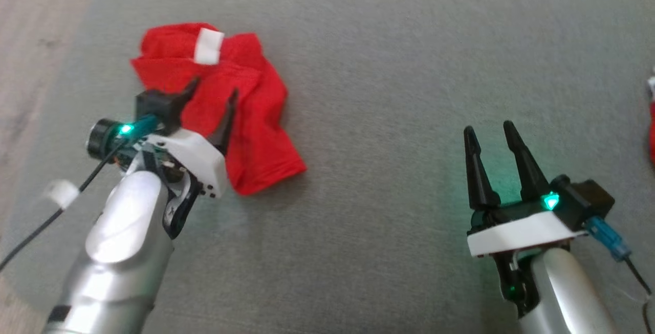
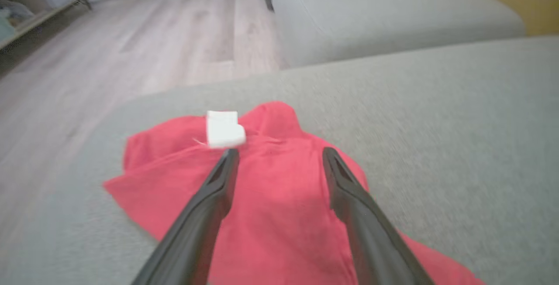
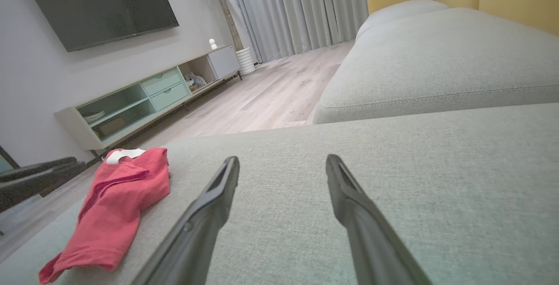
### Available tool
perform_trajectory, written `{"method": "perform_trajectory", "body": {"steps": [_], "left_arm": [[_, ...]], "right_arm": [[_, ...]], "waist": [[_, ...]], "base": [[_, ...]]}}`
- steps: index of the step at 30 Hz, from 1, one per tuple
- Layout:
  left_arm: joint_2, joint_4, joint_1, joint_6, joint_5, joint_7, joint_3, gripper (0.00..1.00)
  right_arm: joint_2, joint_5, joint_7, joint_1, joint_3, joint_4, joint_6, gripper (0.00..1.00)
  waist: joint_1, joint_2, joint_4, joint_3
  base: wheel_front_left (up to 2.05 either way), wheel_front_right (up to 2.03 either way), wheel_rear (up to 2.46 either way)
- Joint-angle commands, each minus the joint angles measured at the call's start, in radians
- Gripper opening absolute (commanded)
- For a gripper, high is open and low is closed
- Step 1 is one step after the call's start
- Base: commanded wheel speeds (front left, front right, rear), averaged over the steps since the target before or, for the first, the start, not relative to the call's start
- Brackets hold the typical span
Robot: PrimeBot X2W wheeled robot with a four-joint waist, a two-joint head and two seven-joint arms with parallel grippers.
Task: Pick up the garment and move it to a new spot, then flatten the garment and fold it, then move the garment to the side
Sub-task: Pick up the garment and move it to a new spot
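1. The left gripper [image 1: 216, 87] has its two long dark fingers spread wide and holds nothing. Its tips hang over the middle of the crumpled red cloth garment [image 1: 261, 139]; whether they touch the fabric I cannot tell.
2. A small white rectangular label [image 1: 208, 46] sits on the garment's far part, just beyond the fingertips.
3. The garment lies bunched on the grey woven sofa cushion [image 1: 384, 93], near the cushion's left edge and the pale wooden floor [image 1: 30, 42].
4. The right gripper [image 1: 488, 127], its fingers also parted and empty, hovers over bare cushion, well apart from the garment.
5. A red scrap [image 1: 652, 139] shows at the cushion's right side, too cut off to identify.
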Motion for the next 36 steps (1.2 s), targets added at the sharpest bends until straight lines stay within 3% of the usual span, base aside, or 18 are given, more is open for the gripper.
{"method": "perform_trajectory", "body": {"steps": [1,5,8,17,18,19,20,24,28,36], "left_arm": [[0.05,-0.015,-0.04,0.001,-0.023,0.013,-0.002,1.0],[0.113,0.036,-0.098,0.001,-0.107,0.038,-0.112,1.0],[0.134,0.079,-0.13,0.001,-0.124,0.025,-0.127,1.0],[0.125,0.194,-0.194,0.001,-0.117,-0.029,-0.138,1.0],[0.122,0.207,-0.199,0.001,-0.117,-0.027,-0.144,0.87],[0.119,0.218,-0.204,0.001,-0.119,-0.028,-0.148,0.23],[0.115,0.226,-0.207,0.001,-0.122,-0.031,-0.153,0.0],[0.108,0.236,-0.213,0.001,-0.142,-0.088,-0.151,0.0],[0.098,0.177,-0.213,0.001,-0.174,-0.231,-0.112,0.0],[0.103,-0.104,-0.203,0.02,-0.191,-0.34,-0.045,0.0]], "right_arm": [[-0.003,0.0,-0.011,-0.03,0.026,-0.035,-0.001,1.0],[-0.003,0.011,-0.011,-0.051,0.022,-0.036,-0.001,1.0],[-0.003,0.014,-0.011,-0.059,0.025,-0.035,-0.001,1.0],[-0.003,0.013,-0.011,-0.063,0.027,-0.032,-0.001,1.0],[-0.003,0.012,-0.011,-0.063,0.026,-0.031,-0.001,1.0],[-0.003,0.011,-0.011,-0.062,0.025,-0.03,-0.001,1.0],[-0.003,0.011,-0.011,-0.062,0.024,-0.028,-0.001,1.0],[-0.003,0.01,-0.011,-0.064,0.024,-0.022,-0.001,1.0],[-0.003,0.017,-0.011,-0.05,0.018,-0.013,-0.001,1.0],[-0.003,0.037,-0.011,-0.018,0.017,-0.005,-0.001,1.0]], "waist": [[-0.0004,0.0,-0.041,0.038],[-0.0004,0.0,-0.074,0.062],[-0.0004,0.0,-0.087,0.071],[-0.0004,0.0,-0.103,0.081],[-0.0004,0.0,-0.103,0.08],[-0.0004,0.0,-0.103,0.079],[-0.0004,0.0,-0.103,0.076],[-0.0004,0.0,-0.106,0.056],[-0.0004,0.0,-0.107,0.007],[-0.0004,0.0,-0.113,-0.071]], "base": [[0.0,0.0,0.0],[0.0,0.0,0.0],[0.0,0.0,0.0],[0.0,0.0,0.0],[0.0,0.0,0.0],[0.0,0.0,0.0],[0.0,0.0,0.0],[0.0,0.0,0.0],[0.0,0.0,0.0],[0.0,0.0,0.0]]}}
